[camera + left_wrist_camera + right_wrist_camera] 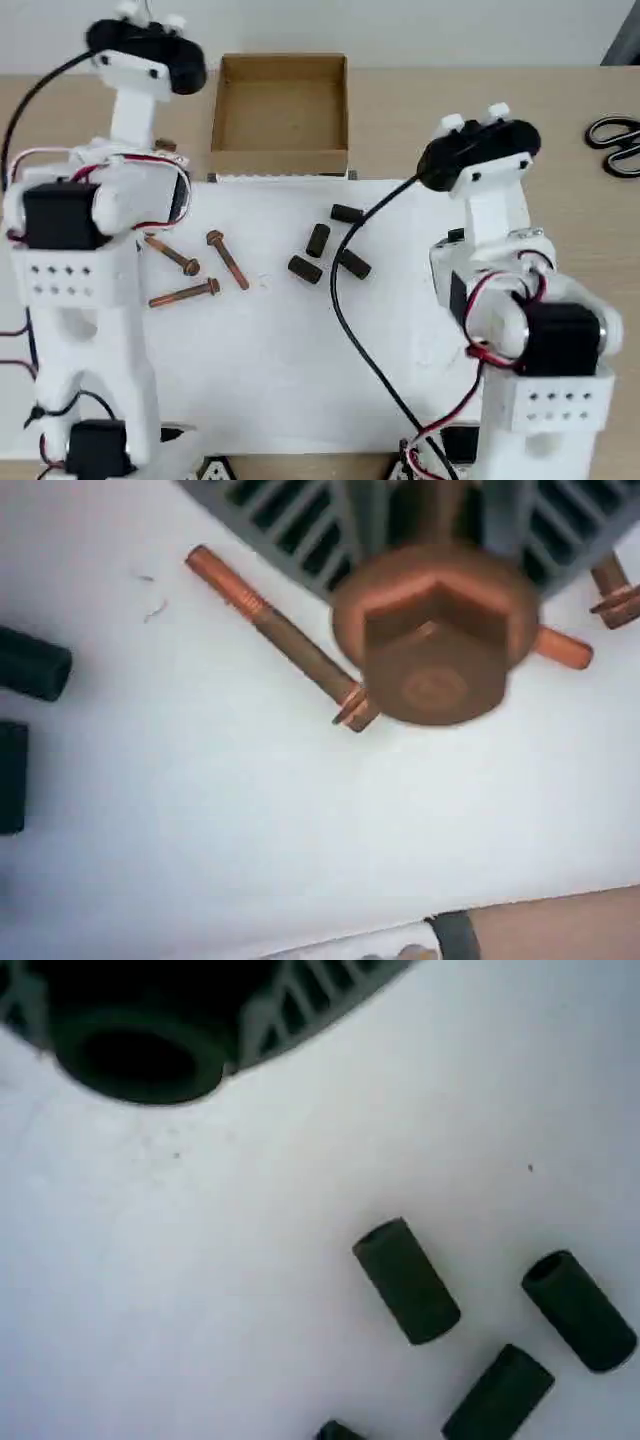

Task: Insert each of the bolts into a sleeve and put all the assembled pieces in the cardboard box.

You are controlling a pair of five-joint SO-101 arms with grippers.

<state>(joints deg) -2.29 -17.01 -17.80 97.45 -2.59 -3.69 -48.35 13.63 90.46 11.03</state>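
Observation:
My left gripper (430, 530) is shut on a copper bolt (435, 645), whose hex head faces the camera above the white mat (300, 830). Three more bolts (228, 258) lie loose on the mat beside the left arm (90, 250); one long bolt (275, 635) lies just under the held one. My right gripper (150, 1010) is shut on a black sleeve (140, 1055), its open end showing, above the mat. Several black sleeves (318, 240) lie together mid-mat, among them one sleeve (405, 1280) lying on its side. The cardboard box (282, 150) stands open behind the mat.
Black scissors (615, 140) lie on the wooden table at the far right. A black cable (345, 300) from the right arm (520, 330) runs across the mat near the sleeves. The mat's near half is bare white.

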